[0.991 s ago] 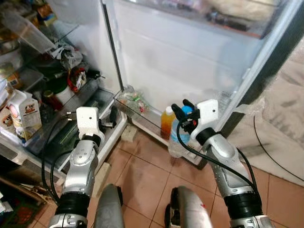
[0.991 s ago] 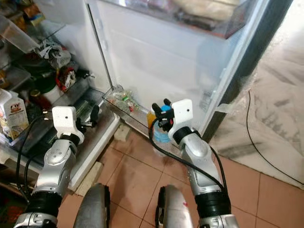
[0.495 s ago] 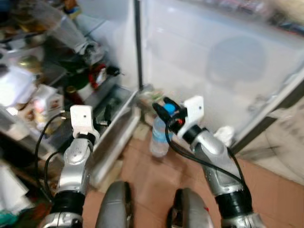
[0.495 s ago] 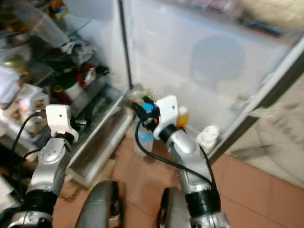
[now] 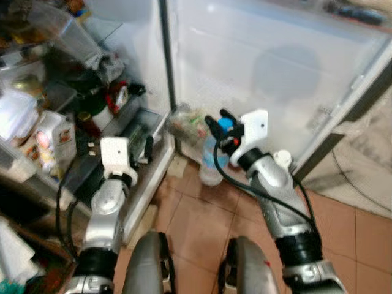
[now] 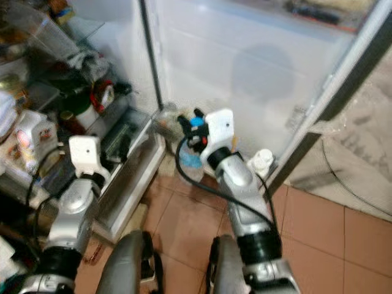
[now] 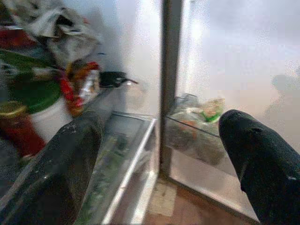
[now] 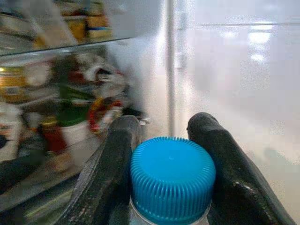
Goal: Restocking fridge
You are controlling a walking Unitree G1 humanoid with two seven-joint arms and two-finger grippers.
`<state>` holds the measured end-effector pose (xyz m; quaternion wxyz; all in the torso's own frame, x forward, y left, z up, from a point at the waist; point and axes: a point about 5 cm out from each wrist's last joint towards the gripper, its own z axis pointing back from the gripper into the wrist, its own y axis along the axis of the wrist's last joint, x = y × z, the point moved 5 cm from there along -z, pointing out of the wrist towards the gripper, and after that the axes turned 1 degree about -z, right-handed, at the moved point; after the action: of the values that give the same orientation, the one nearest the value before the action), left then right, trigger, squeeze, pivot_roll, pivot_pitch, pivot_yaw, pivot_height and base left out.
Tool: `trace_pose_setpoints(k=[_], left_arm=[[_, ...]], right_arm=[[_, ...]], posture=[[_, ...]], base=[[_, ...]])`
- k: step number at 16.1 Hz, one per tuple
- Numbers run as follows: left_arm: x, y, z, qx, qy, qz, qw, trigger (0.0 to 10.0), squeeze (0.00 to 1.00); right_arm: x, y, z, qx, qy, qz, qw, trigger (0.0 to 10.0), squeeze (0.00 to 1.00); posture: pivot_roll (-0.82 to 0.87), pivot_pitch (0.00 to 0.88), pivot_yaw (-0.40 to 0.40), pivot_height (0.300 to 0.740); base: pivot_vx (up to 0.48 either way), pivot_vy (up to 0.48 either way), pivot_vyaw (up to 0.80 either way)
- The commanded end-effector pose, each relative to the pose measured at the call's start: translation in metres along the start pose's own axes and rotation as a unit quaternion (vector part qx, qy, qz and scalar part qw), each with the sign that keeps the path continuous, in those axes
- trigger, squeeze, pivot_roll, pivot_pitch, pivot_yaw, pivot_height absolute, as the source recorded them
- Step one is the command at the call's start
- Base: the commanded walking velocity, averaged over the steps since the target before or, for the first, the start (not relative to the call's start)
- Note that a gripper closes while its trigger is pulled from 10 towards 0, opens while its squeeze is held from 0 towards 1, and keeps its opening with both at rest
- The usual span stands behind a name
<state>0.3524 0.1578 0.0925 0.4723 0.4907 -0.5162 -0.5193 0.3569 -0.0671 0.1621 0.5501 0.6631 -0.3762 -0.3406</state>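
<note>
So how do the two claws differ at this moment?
The right claw is shut on the blue-capped water bottle, held out by the fridge door; the left claw is open, holding nothing, pointed towards the fridge's lower shelves. Both have two black fingers.

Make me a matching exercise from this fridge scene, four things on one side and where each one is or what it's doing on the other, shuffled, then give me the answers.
Things
1. right gripper
2. left gripper
3. water bottle
4. white tub with a green lid

Places or states
A. on a shelf inside the fridge, beside a gold-lidded jar
B. open, holding nothing, pointing at the fridge's lower corner
C. hanging by its blue cap above the tiled floor
D. shut on a blue cap

Pairs: 1-D, 2-B, 3-C, 4-A
</note>
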Motion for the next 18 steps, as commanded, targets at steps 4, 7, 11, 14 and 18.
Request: trace_pose_setpoints(k=[4, 7, 11, 14, 18], left_arm=[[-0.0007, 0.0062, 0.0001, 0.012, -0.005, -0.003, 1.0, 10.0, 0.0], [0.0015, 0.0064, -0.0004, 0.012, -0.009, -0.002, 1.0, 10.0, 0.0], [0.0038, 0.0063, -0.0012, 0.01, -0.01, 0.002, 1.0, 10.0, 0.0], [0.0054, 0.0043, -0.0006, 0.007, -0.01, 0.003, 1.0, 10.0, 0.0], [0.0072, 0.0014, -0.0002, -0.001, -0.008, 0.001, 1.0, 10.0, 0.0]], right_arm=[[0.0056, 0.0142, -0.0086, 0.029, -0.007, 0.005, 1.0, 10.0, 0.0], [0.004, 0.0148, -0.0091, 0.036, -0.002, -0.004, 0.999, 10.0, 0.0], [0.004, 0.015, -0.0094, 0.039, 0.001, -0.006, 0.999, 10.0, 0.0], [0.0038, 0.015, -0.01, 0.04, 0.001, -0.004, 0.999, 10.0, 0.0], [0.0111, 0.0097, -0.0108, 0.034, -0.021, 0.015, 0.999, 10.0, 0.0]], posture=[[-0.01, 0.13, 0.008, 0.658], [-0.01, 0.13, 0.012, 0.658], [-0.01, 0.132, 0.011, 0.658], [-0.01, 0.133, 0.006, 0.658], [0.0, 0.134, 0.003, 0.658]], base=[[0.393, 0.0, 0.0], [0.399, 0.0, 0.0], [0.062, 0.0, 0.0], [0.0, 0.0, 0.0], [0.0, 0.0, 0.0]])
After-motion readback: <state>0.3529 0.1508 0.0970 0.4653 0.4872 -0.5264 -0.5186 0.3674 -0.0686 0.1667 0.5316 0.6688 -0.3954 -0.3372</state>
